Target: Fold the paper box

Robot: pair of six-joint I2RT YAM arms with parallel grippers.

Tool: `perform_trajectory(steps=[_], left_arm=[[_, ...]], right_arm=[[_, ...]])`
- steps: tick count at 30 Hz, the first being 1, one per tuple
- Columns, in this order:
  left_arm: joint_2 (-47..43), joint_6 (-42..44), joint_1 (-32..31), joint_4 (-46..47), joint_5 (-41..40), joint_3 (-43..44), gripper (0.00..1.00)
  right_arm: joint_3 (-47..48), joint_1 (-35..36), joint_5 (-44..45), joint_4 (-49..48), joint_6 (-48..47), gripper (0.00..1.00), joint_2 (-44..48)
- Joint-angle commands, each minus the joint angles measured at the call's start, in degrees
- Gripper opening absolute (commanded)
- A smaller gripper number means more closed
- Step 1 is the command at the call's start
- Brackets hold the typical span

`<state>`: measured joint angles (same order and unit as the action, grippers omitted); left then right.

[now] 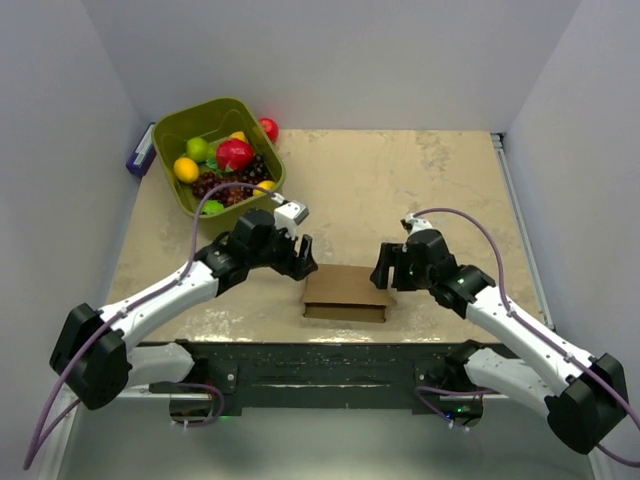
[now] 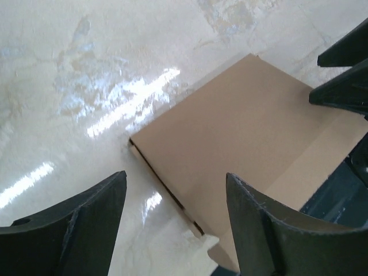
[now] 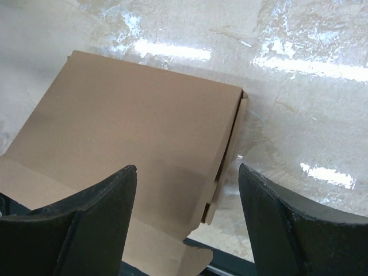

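Note:
The brown paper box (image 1: 346, 291) lies closed and flat at the near middle of the table, its front flap toward the table edge. It shows in the left wrist view (image 2: 241, 138) and the right wrist view (image 3: 132, 132). My left gripper (image 1: 304, 256) is open, hovering just off the box's left edge; its fingers (image 2: 75, 230) hang above the box's left side. My right gripper (image 1: 383, 268) is open beside the box's right edge; its fingers (image 3: 293, 224) hang above the right side wall. Neither holds anything.
A green bin (image 1: 215, 155) of toy fruit stands at the back left, with a red ball (image 1: 269, 128) behind it and a blue object (image 1: 140, 152) to its left. The dark table front rail (image 1: 330, 360) runs below the box.

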<state>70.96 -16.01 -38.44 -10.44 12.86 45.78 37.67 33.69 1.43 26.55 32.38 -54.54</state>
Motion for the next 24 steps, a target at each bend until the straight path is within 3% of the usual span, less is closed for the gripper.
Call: perform_trajectory(steps=[1, 13, 24], left_arm=[[-6.08, -5.16, 0.2, -2.31, -0.39, -4.55, 0.74], [-10.4, -13.78, 0.38, 8.05, 2.69, -16.24, 0.74], [-7.77, -14.84, 0.38, 12.72, 3.4, -20.11, 0.7]], right_arm=[[0.74, -0.12, -1.26, 1.32, 1.37, 0.73, 1.63], [-5.06, -0.12, -1.26, -0.35, 3.3, 0.6, 3.21], [-9.28, -0.12, -1.34, -1.85, 4.27, 0.52, 4.18]])
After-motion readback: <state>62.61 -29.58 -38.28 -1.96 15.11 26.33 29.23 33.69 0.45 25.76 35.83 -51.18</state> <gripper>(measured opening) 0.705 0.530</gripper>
